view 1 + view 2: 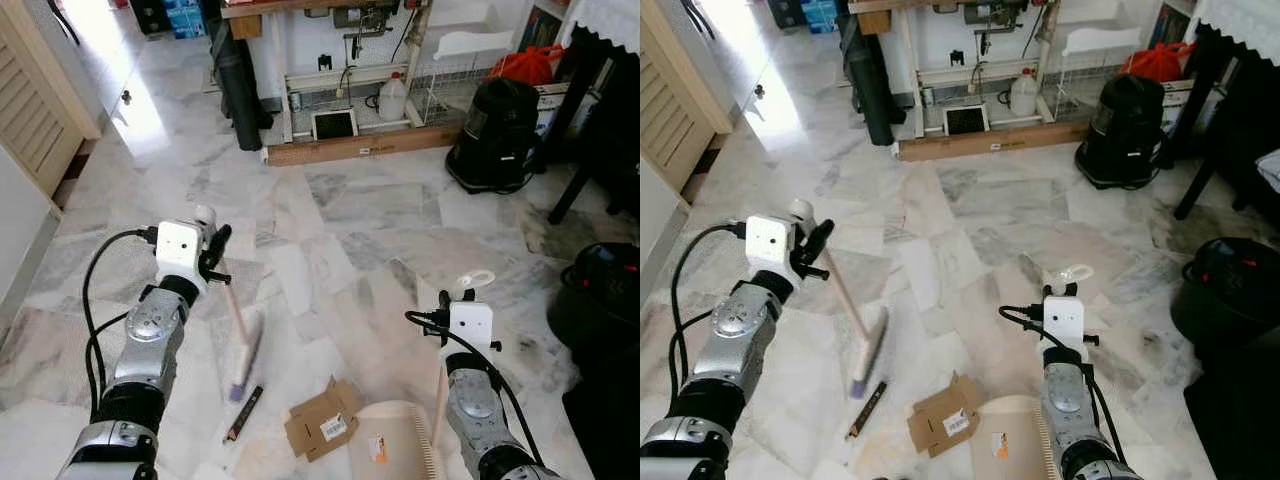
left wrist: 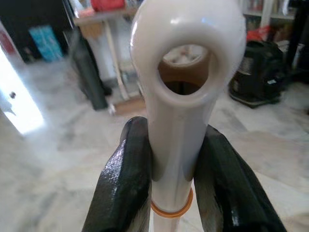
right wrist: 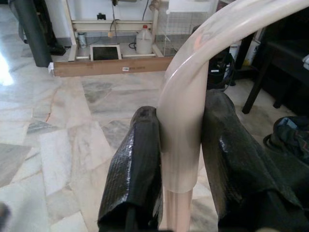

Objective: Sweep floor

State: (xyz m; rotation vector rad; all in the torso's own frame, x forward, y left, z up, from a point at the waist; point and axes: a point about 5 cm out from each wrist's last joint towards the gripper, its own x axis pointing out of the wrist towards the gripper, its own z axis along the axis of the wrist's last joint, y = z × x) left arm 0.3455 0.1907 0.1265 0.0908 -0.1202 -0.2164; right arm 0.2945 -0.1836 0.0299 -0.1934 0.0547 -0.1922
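Cardboard scrap (image 1: 322,419) and pen (image 1: 244,412) lie between broom (image 1: 243,345) pinched by left gripper (image 2: 177,186) and dustpan (image 1: 390,440) pinched by right gripper (image 3: 186,179).

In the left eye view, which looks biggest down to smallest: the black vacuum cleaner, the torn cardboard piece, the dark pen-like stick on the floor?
1. Black vacuum cleaner, clearly largest, though farthest away.
2. Torn cardboard piece.
3. Dark stick, thinnest; its length roughly matches the cardboard's width, so only overall area separates them.

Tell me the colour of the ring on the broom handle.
Orange ring on the cream broom handle; clearest in the left wrist view.
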